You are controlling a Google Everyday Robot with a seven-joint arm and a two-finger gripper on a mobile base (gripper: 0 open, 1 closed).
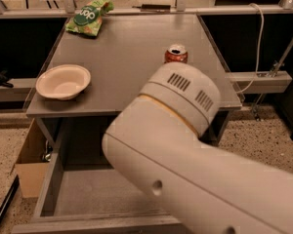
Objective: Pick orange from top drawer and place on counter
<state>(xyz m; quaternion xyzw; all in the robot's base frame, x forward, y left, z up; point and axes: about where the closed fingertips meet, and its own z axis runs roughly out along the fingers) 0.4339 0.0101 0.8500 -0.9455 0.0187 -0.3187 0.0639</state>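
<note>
The top drawer [88, 194] stands pulled out below the counter [127, 52], and the left part of its flat grey bottom shows bare. No orange is visible; the right part of the drawer is hidden behind my white arm [185, 145]. The arm fills the lower right of the camera view and reaches over the drawer. My gripper is out of view, hidden behind the arm's bulk.
On the counter sit a white bowl [63, 82] at the front left, a green snack bag [88, 16] at the back left, and a red-orange soda can [176, 53] partly hidden by the arm. A cardboard box [29, 167] stands on the floor left of the drawer.
</note>
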